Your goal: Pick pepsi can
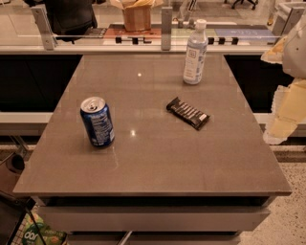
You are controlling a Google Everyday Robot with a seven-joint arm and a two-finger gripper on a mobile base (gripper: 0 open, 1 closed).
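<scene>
Lower-left corner: a green-printed package (40,234) is lying below the table edge. It is being cut off by the frame and partly covered by dark shapes that cannot be identified.
Upper left: a dark bulky form (71,14) is sitting behind the glass barrier (103,40); whether it is a chair or a person cannot be told.
Pepsi can (97,122): standing upright on the left half of the table with its silver top and pull tab facing up. The white print on its blue side is too blurred to read, and nothing is touching it.
Table (158,162): a grey slab is filling most of the frame, and its front edge is showing above a pale base.
Paper bag (136,18): sitting behind the barrier at top centre, with its upper part being cropped by the frame.
Snack bar (188,113): lying flat and diagonal in a dark wrapper, just right of centre and apart from both can and bottle.
Bottle (195,52): standing upright near the far edge, right of centre, clear with a white cap; its label is unreadable.
Gripper (287,112): hanging at the right edge of the frame, beyond the table's right side, pale and partly cropped. It is open. The pepsi can is sitting well apart from it, far to the left across the table, with the snack bar lying between them.
</scene>
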